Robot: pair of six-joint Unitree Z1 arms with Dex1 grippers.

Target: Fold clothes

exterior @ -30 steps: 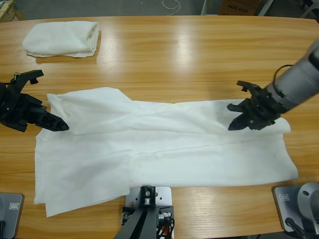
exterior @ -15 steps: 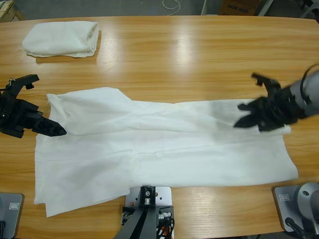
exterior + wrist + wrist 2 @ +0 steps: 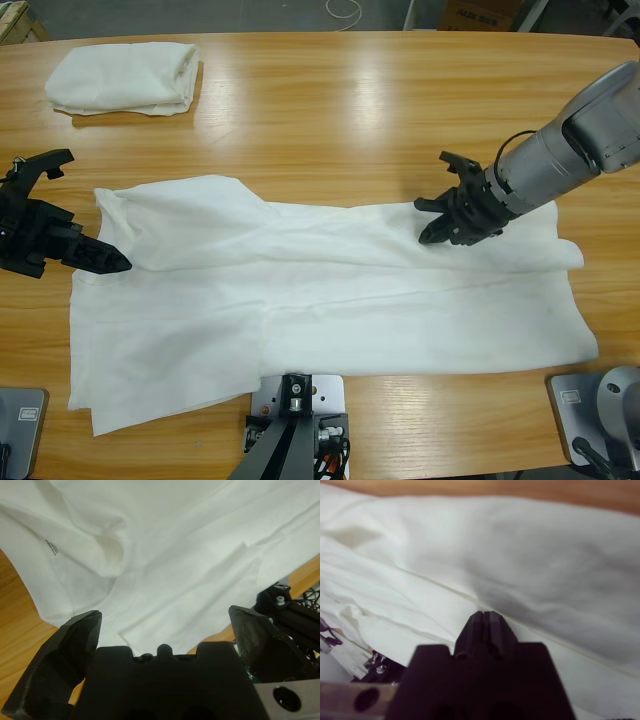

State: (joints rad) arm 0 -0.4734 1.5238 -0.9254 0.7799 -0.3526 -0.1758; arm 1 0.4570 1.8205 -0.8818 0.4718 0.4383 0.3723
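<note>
Since half a second ago the right gripper (image 3: 432, 222) has swung inward over the spread white cotton T-shirt (image 3: 330, 300), which lies flat along the near half of the long wooden table (image 3: 380, 110); the left gripper (image 3: 100, 258) has hardly shifted at the shirt's left edge. The left jaws stand wide apart, empty. The right jaws look pressed together in the wrist view, though whether cloth is pinched cannot be told. A folded white T-shirt (image 3: 125, 78) lies far left.

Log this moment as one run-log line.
stage: fold underway | spread shirt: flat, partly folded | left tool: open, at shirt's edge | right tool: shut, over shirt | folded shirt: set aside on table
</note>
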